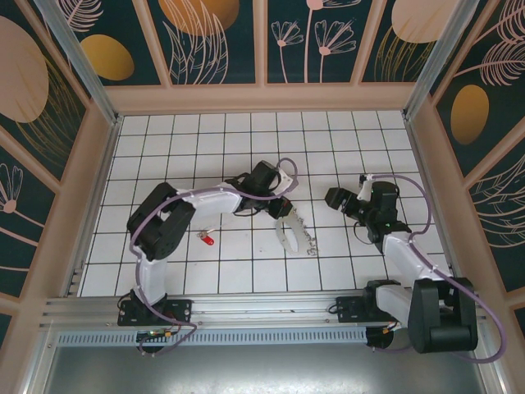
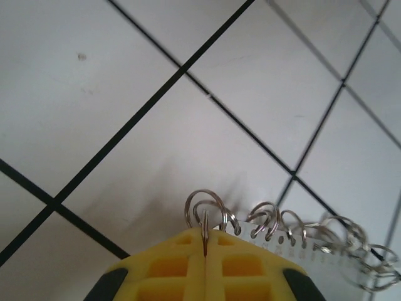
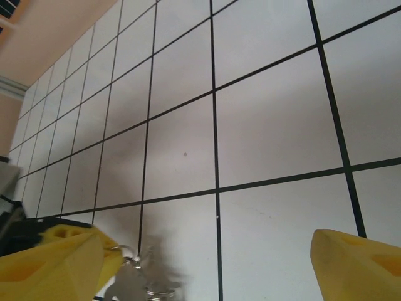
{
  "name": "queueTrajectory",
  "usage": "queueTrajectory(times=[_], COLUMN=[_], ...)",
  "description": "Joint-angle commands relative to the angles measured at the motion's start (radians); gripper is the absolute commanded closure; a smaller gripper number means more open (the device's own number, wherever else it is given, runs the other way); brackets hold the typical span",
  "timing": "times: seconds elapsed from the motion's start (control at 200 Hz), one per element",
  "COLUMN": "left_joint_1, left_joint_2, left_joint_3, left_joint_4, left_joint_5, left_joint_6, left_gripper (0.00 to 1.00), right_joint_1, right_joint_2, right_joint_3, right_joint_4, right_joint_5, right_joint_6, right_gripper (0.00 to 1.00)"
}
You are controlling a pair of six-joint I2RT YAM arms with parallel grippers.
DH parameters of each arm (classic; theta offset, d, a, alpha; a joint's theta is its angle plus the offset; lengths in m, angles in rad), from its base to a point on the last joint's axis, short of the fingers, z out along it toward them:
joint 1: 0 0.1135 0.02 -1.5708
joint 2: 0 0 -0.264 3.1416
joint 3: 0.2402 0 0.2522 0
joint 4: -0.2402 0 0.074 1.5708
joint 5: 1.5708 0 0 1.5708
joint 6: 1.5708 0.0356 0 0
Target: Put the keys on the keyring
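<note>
Top external view: a white gridded table [image 1: 205,148] inside a walled enclosure. Near the centre, the left claw [image 1: 288,208] is clamped on the keyring [image 1: 308,243], a beige strap edged with small silver rings, which lies on the table at the claw's 5 o'clock. The key [image 1: 207,240], tiny and red-headed, lies alone on the table at the claw's 9 o'clock, well apart. The right claw [image 1: 332,197] sits at the keyring's 1 o'clock, near it.

Left wrist view: the left claw [image 2: 205,241] has its yellow fingers pressed together on one silver ring of the keyring [image 2: 307,251].

Right wrist view: the right claw [image 3: 207,257] has its yellow fingers [image 3: 56,257] wide apart, with blurred silver rings [image 3: 141,279] at 7 o'clock.
</note>
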Motion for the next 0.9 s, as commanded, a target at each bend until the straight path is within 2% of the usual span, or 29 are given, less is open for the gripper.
queueTrajectory(times=[0.0,0.28,0.465,0.556,0.631,0.736,0.896], left_joint_1=[-0.005,-0.006,-0.007,-0.007,-0.007,-0.006,-0.007], left_joint_2=[-0.113,-0.363,-0.535,-0.590,-0.621,-0.650,-0.683], left_joint_3=[-0.035,-0.135,-0.132,-0.106,-0.087,-0.068,-0.049], left_joint_4=[-0.018,0.013,0.000,-0.026,-0.045,-0.075,-0.109], left_joint_5=[0.010,0.019,0.083,0.120,0.146,0.175,0.209], left_joint_6=[0.077,0.178,0.240,0.259,0.271,0.286,0.299], left_gripper=[1.00,1.00,1.00,1.00,1.00,1.00,1.00], right_joint_1=[-0.009,-0.004,0.032,0.092,0.165,0.280,0.386], right_joint_2=[-0.061,-0.254,-0.347,-0.365,-0.377,-0.370,-0.322], right_joint_3=[-0.019,-0.024,-0.004,0.023,0.054,0.119,0.218], right_joint_4=[0.052,0.155,0.243,0.275,0.273,0.237,0.184], right_joint_5=[-0.049,-0.190,-0.316,-0.367,-0.361,-0.322,-0.337], right_joint_6=[-0.023,-0.037,-0.058,-0.091,-0.135,-0.213,-0.279], right_gripper=[0.17,0.25,0.31,0.40,0.44,0.46,0.52])
